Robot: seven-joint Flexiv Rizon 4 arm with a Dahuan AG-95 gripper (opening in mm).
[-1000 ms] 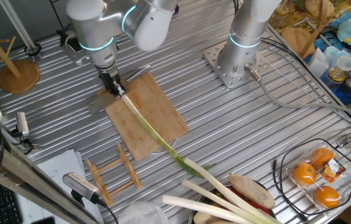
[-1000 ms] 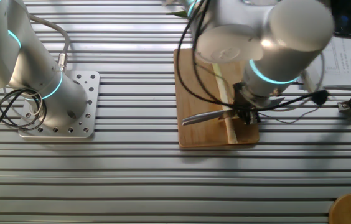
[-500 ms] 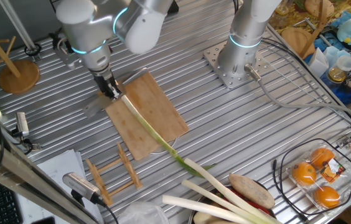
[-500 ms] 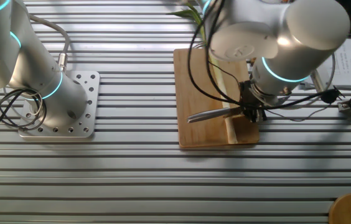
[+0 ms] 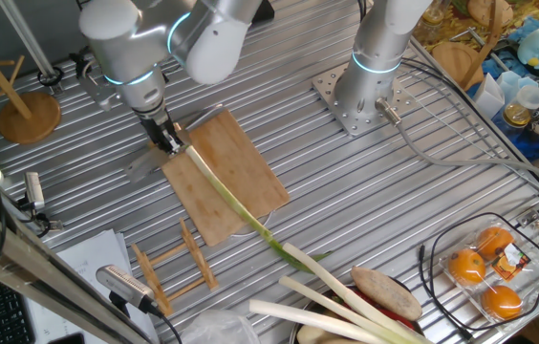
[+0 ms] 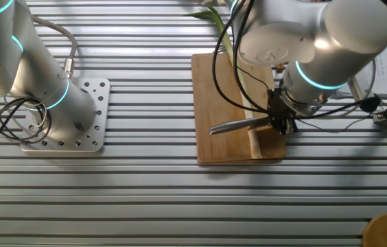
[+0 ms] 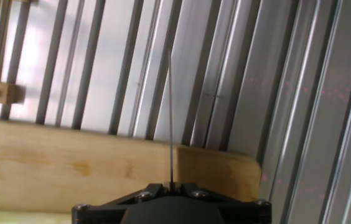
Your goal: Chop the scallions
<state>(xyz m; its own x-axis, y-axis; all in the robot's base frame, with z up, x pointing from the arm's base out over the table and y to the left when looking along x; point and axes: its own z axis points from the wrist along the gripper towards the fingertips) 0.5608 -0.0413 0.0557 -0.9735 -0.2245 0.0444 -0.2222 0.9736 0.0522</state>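
One scallion (image 5: 236, 204) lies diagonally across the board (image 5: 241, 167), pale end by the knife-gripping hand (image 5: 168, 141)

Scallion (image 5: 236, 203) lies across cutting board (image 5: 241, 167) w/ hand (image 5: 167, 141) + knife (image 6: 238, 125) at board's end.

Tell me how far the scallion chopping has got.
Done: the scallion lies along the cutting board, and the gripper has its jaws shut on the knife. In hand: the blade sits across the stalk's pale end near the board's edge; whether it has cut through cannot be told. Left: nearly everything, since the stalk runs long and whole past the board and no heap of pieces shows.
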